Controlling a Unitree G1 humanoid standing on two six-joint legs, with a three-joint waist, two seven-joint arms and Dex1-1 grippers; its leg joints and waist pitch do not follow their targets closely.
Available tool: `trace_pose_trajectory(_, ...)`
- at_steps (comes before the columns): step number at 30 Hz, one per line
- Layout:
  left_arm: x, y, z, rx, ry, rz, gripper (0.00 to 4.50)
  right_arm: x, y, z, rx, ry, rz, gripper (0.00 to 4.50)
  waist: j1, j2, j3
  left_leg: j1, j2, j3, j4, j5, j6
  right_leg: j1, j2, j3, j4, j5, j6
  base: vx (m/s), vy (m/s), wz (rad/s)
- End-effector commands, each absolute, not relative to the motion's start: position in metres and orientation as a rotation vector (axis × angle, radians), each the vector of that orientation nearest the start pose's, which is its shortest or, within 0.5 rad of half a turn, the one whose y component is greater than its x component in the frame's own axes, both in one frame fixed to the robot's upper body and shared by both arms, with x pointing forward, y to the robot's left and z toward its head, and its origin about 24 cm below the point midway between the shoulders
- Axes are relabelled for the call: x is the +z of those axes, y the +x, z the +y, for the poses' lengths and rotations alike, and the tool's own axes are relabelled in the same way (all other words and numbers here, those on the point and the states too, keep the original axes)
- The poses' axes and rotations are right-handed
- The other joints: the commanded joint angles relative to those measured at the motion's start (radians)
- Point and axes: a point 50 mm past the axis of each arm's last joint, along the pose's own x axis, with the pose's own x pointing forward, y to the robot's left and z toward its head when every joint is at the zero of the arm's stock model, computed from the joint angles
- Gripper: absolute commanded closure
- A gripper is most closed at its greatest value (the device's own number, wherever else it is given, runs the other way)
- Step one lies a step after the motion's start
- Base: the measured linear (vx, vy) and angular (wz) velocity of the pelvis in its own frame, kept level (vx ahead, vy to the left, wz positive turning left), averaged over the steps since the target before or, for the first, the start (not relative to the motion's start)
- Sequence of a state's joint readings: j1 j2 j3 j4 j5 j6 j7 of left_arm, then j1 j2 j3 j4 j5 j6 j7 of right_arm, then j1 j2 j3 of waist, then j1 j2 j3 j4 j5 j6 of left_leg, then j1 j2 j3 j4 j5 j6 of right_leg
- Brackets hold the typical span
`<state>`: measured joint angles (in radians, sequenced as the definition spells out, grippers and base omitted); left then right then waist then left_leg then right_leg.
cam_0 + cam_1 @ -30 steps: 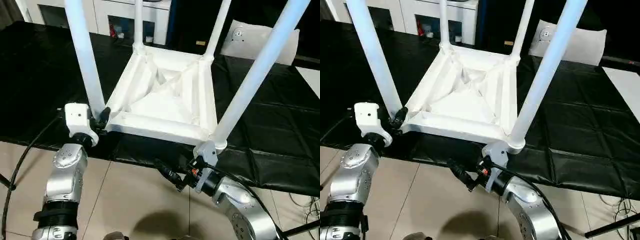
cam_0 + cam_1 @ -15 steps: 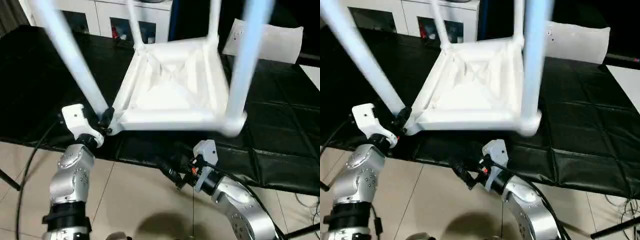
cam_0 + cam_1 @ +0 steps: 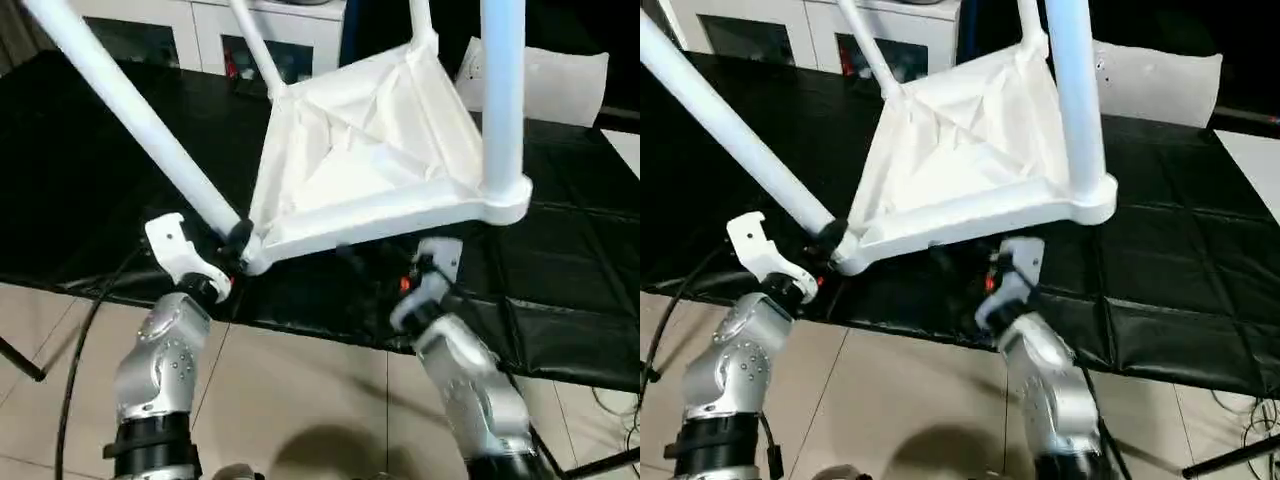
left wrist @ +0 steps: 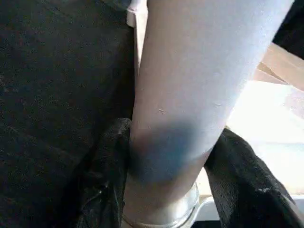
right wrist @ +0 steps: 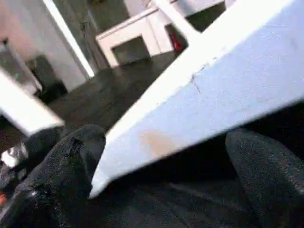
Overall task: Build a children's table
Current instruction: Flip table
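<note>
So the children's table (image 3: 370,160) is upside down, legs pointing up, and tipped: its near-right corner is lifted off the black worktop (image 3: 90,170) while the near-left corner sits low, close to the worktop's front edge. You can see the ribbed underside of the tabletop (image 3: 960,150) pretty clearly.

Left pincer (image 3: 236,243) is clamped on the near-left leg (image 3: 130,110) right down by its corner socket. The left wrist view backs that up, with a black finger (image 4: 107,180) hugging each side of the leg (image 4: 199,85).

Right pincer (image 3: 1008,262) is under the raised front edge of the tabletop, fingers spread wide apart. In the right wrist view the white edge (image 5: 204,90) runs across between the two fingers (image 5: 71,166), and I can't tell if either one actually touches it.

Near-right leg (image 3: 502,90) stands up from the lifted corner. White cabinets (image 3: 200,25) sit behind the worktop, and a flat white bag (image 3: 560,85) lies toward the far right corner.
</note>
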<state>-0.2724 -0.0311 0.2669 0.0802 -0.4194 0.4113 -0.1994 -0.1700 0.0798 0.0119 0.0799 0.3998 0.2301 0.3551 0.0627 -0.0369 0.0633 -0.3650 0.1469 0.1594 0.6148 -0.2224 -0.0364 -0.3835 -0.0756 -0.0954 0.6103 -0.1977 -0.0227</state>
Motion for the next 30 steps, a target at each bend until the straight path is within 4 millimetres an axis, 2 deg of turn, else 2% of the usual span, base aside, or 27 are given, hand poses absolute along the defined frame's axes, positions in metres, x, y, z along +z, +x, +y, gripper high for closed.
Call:
trace_pose_trajectory(1, 0.055, 0.296, 0.136, -0.233, -0.629, 0.197, 2.44, 0.058, 0.291, -0.091, 0.435, 0.543, 0.079, 0.00, -0.004, 0.005, -0.057, 0.004, 0.097, -0.032, -0.095, -0.122, 0.018, 0.044, -0.100, 0.076, -0.069, -0.133, -0.193, 0.000, 0.000, 0.00)
trace_pose_trajectory(4, 0.055, 0.295, 0.135, -0.238, -0.629, 0.199, 2.44, 0.058, 0.294, -0.090, 0.428, 0.561, 0.081, 0.00, -0.002, 0.006, -0.059, 0.005, 0.094, -0.029, -0.092, -0.110, 0.018, 0.046, -0.101, 0.078, -0.068, -0.113, -0.189, 0.000, 0.000, 0.00)
trace_pose_trajectory(5, 0.055, 0.295, 0.133, -0.248, -0.626, 0.205, 2.44, 0.064, 0.304, -0.085, 0.411, 0.632, 0.059, 0.00, -0.002, 0.005, -0.060, 0.004, 0.095, -0.029, -0.092, -0.099, 0.023, 0.047, -0.101, 0.077, -0.066, -0.099, -0.190, 0.000, 0.000, 0.00)
trace_pose_trajectory(7, 0.055, 0.295, 0.132, -0.255, -0.624, 0.209, 2.44, 0.068, 0.310, -0.083, 0.400, 0.669, 0.046, 0.00, -0.007, 0.007, -0.061, 0.007, 0.094, -0.028, -0.091, -0.109, 0.022, 0.044, -0.101, 0.076, -0.066, -0.109, -0.201, 0.000, 0.000, 0.00)
trace_pose_trajectory(9, 0.055, 0.293, 0.127, -0.279, -0.621, 0.220, 2.44, 0.071, 0.324, -0.079, 0.348, 0.716, 0.042, 0.00, -0.007, 0.008, -0.062, 0.006, 0.094, -0.027, -0.091, -0.095, 0.022, 0.043, -0.100, 0.076, -0.062, -0.092, -0.205, 0.000, 0.000, 0.00)
trace_pose_trajectory(12, 0.055, 0.293, 0.125, -0.284, -0.620, 0.223, 2.44, 0.075, 0.332, -0.079, 0.307, 0.780, 0.029, 0.00, -0.004, 0.008, -0.065, 0.010, 0.094, -0.023, -0.086, -0.055, 0.030, 0.044, -0.099, 0.075, -0.053, -0.024, -0.218, 0.000, 0.000, 0.00)
trace_pose_trajectory(13, 0.055, 0.293, 0.124, -0.283, -0.619, 0.224, 2.44, 0.077, 0.337, -0.080, 0.274, 0.824, 0.022, 0.18, -0.001, 0.009, -0.066, 0.012, 0.094, -0.020, -0.085, -0.048, 0.036, 0.042, -0.097, 0.074, -0.053, -0.009, -0.218, 0.000, 0.000, 0.00)
trace_pose_trajectory(14, 0.056, 0.293, 0.124, -0.283, -0.619, 0.224, 2.44, 0.079, 0.340, -0.079, 0.274, 0.862, 0.014, 0.18, 0.000, 0.008, -0.067, 0.010, 0.093, -0.019, -0.085, -0.041, 0.042, 0.045, -0.095, 0.073, -0.051, 0.002, -0.216, 0.000, 0.000, 0.00)
trace_pose_trajectory(17, 0.056, 0.293, 0.123, -0.282, -0.616, 0.226, 2.44, 0.084, 0.344, -0.073, 0.306, 0.911, 0.002, 0.52, -0.001, 0.006, -0.066, 0.008, 0.093, -0.018, -0.086, -0.054, 0.050, 0.047, -0.098, 0.074, -0.052, -0.017, -0.213, 0.000, 0.000, 0.00)
trace_pose_trajectory(18, 0.055, 0.293, 0.123, -0.282, -0.614, 0.228, 2.44, 0.086, 0.346, -0.070, 0.312, 0.926, -0.001, 0.52, -0.001, 0.006, -0.065, 0.008, 0.093, -0.017, -0.085, -0.059, 0.050, 0.046, -0.098, 0.073, -0.054, -0.027, -0.214, 0.000, 0.000, 0.00)
trace_pose_trajectory(19, 0.055, 0.293, 0.123, -0.281, -0.613, 0.229, 2.44, 0.088, 0.348, -0.068, 0.314, 0.944, -0.006, 0.77, -0.001, 0.005, -0.065, 0.008, 0.093, -0.016, -0.085, -0.067, 0.047, 0.046, -0.099, 0.074, -0.057, -0.049, -0.212, 0.000, 0.000, 0.00)
trace_pose_trajectory(21, 0.055, 0.293, 0.122, -0.280, -0.611, 0.231, 2.44, 0.090, 0.350, -0.066, 0.310, 0.966, -0.013, 0.77, -0.001, 0.005, -0.065, 0.009, 0.094, -0.016, -0.086, -0.079, 0.041, 0.045, -0.100, 0.074, -0.059, -0.075, -0.208, 0.000, 0.000, 0.00)
trace_pose_trajectory(22, 0.055, 0.293, 0.122, -0.279, -0.610, 0.232, 2.44, 0.090, 0.350, -0.065, 0.308, 0.969, -0.014, 1.00, -0.002, 0.004, -0.064, 0.008, 0.094, -0.016, -0.087, -0.083, 0.037, 0.046, -0.099, 0.074, -0.060, -0.087, -0.204, 0.000, 0.000, 0.00)
trace_pose_trajectory(24, 0.054, 0.293, 0.122, -0.270, -0.604, 0.235, 2.44, 0.091, 0.351, -0.064, 0.299, 0.996, -0.017, 1.09, -0.001, 0.005, -0.066, 0.009, 0.094, -0.015, -0.085, -0.075, 0.036, 0.043, -0.098, 0.074, -0.059, -0.081, -0.201, 0.000, 0.000, 0.00)
trace_pose_trajectory(25, 0.054, 0.294, 0.121, -0.266, -0.598, 0.235, 2.44, 0.092, 0.352, -0.063, 0.293, 1.010, -0.018, 1.23, -0.003, -0.001, -0.066, 0.009, 0.095, -0.015, -0.085, -0.071, 0.039, 0.043, -0.097, 0.073, -0.059, -0.078, -0.201, 0.000, 0.000, 0.00)
trace_pose_trajectory(27, 0.054, 0.295, 0.121, -0.264, -0.595, 0.234, 2.44, 0.092, 0.352, -0.062, 0.294, 1.010, -0.018, 1.34, -0.002, 0.003, -0.066, 0.009, 0.094, -0.015, -0.085, -0.067, 0.043, 0.043, -0.097, 0.073, -0.058, -0.075, -0.202, 0.000, 0.000, 0.00)
trace_pose_trajectory(30, 0.054, 0.294, 0.120, -0.264, -0.586, 0.236, 2.44, 0.092, 0.352, -0.061, 0.295, 1.011, -0.017, 1.67, -0.003, -0.002, -0.065, 0.007, 0.094, -0.013, -0.085, -0.066, 0.047, 0.043, -0.097, 0.073, -0.059, -0.084, -0.200, 0.000, 0.000, 0.00)
